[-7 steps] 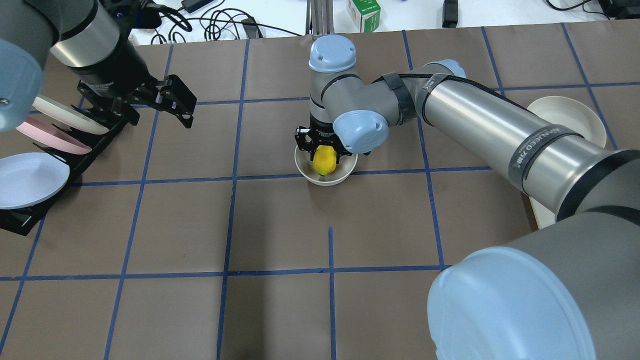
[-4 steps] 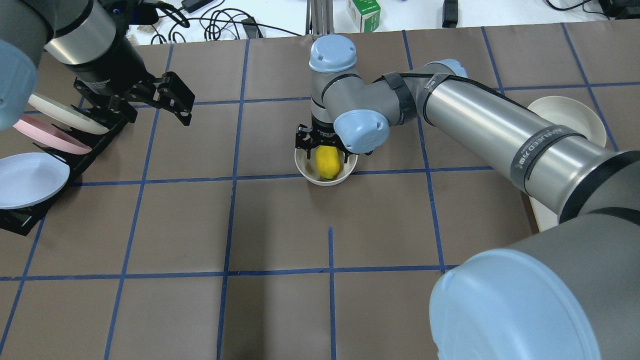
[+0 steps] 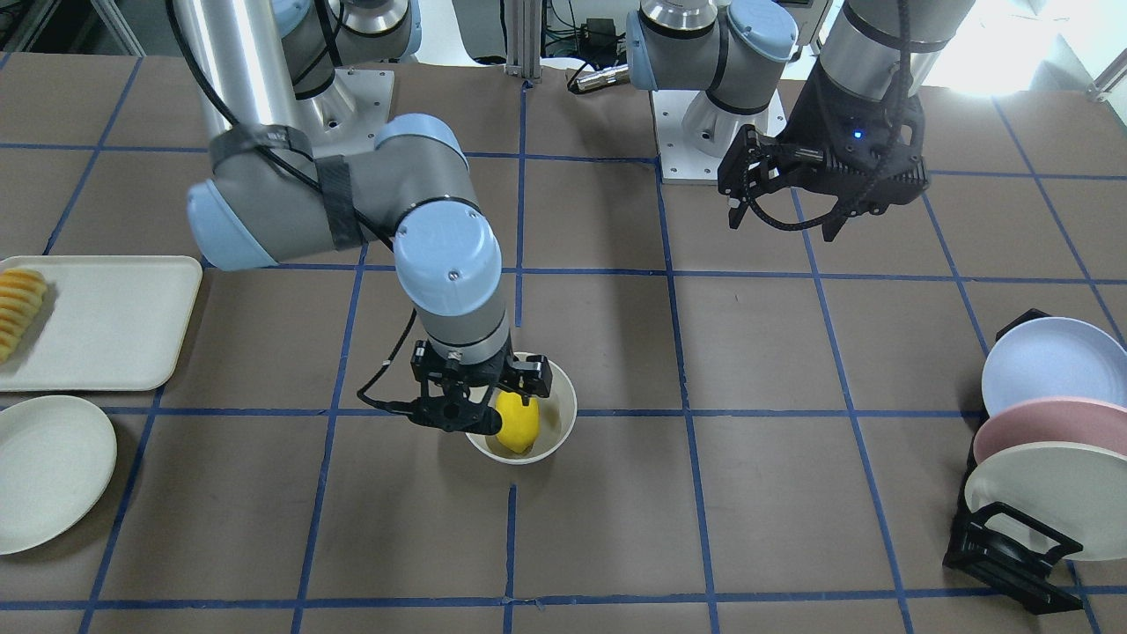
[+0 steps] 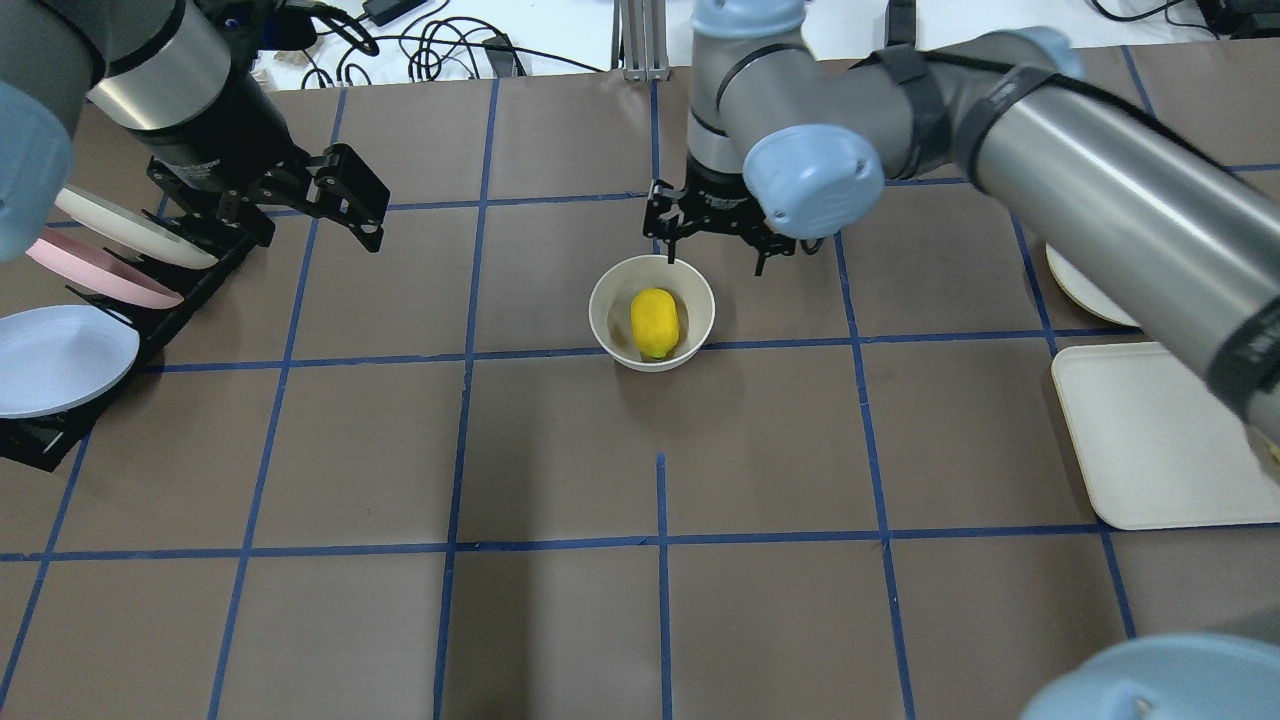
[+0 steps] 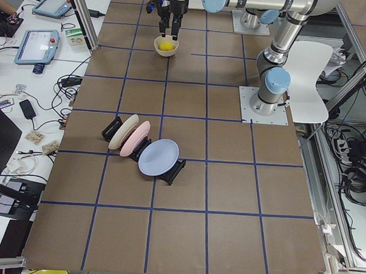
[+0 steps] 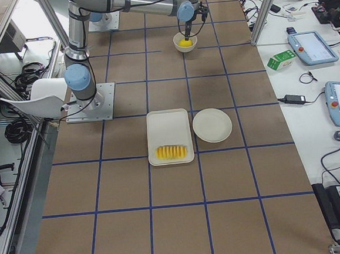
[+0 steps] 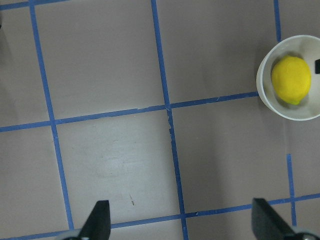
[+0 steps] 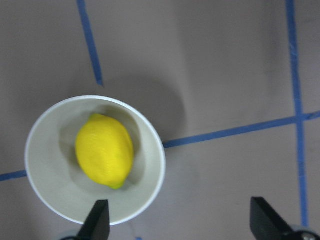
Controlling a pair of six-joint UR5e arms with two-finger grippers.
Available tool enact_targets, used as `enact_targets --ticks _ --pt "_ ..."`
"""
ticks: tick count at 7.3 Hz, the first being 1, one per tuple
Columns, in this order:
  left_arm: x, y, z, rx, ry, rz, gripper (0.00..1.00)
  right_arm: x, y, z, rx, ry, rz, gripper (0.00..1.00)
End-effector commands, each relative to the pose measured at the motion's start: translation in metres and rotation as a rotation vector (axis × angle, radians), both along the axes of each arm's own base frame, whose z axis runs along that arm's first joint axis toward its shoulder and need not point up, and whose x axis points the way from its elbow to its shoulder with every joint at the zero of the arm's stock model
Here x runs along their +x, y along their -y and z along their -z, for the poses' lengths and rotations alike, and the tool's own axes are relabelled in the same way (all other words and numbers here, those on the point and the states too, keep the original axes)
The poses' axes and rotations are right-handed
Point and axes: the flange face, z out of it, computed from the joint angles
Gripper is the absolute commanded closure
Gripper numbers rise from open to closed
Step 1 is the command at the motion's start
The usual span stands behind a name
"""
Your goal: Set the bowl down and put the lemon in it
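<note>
The off-white bowl stands on the brown table near its middle, with the yellow lemon lying loose inside. My right gripper is open and empty, raised above the bowl's far side. In the right wrist view the lemon lies in the bowl below, apart from the spread fingers. In the front-facing view the right gripper hangs at the bowl's rim. My left gripper is open and empty, held above the table to the left. Its wrist view shows the bowl and the lemon.
A black rack with blue, pink and white plates stands at the left edge. A white tray and a flat white plate lie on the right. The tray holds sliced yellow food. Cables and a green carton lie beyond the table.
My right gripper has opened, let go of the lemon and lifted up and away from the bowl. The lemon now lies in the bowl. The left arm has hardly moved.
</note>
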Motion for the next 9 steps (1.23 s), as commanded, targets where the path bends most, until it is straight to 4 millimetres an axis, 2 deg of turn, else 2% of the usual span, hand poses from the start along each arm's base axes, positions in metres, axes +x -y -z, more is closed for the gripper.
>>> enact_targets --ticks 1,2,3,4,5,6,9 --pt "0.000 0.000 -0.001 -0.001 0.002 -0.001 0.00 -0.097 -0.043 -0.088 0.059 -0.044 -0.007 0.00" --pt "0.000 0.000 -0.001 -0.001 0.002 -0.001 0.00 -0.128 -0.048 -0.100 0.052 -0.034 0.010 0.00" --pt "0.000 0.000 -0.002 -0.004 0.002 -0.001 0.00 -0.140 -0.058 -0.103 0.044 -0.027 -0.021 0.00" --pt "0.001 0.006 0.004 0.008 0.000 -0.002 0.00 -0.143 -0.073 -0.112 0.025 -0.025 -0.026 0.00" --pt "0.003 0.006 0.005 0.012 0.015 -0.003 0.00 -0.142 -0.083 -0.113 0.028 -0.015 -0.035 0.00" --pt "0.006 0.001 -0.003 -0.001 0.064 -0.004 0.00 -0.144 -0.087 -0.121 0.005 -0.031 -0.039 0.00" --pt "0.006 0.005 0.003 0.008 0.061 -0.004 0.00 -0.142 -0.088 -0.120 0.012 -0.017 -0.042 0.00"
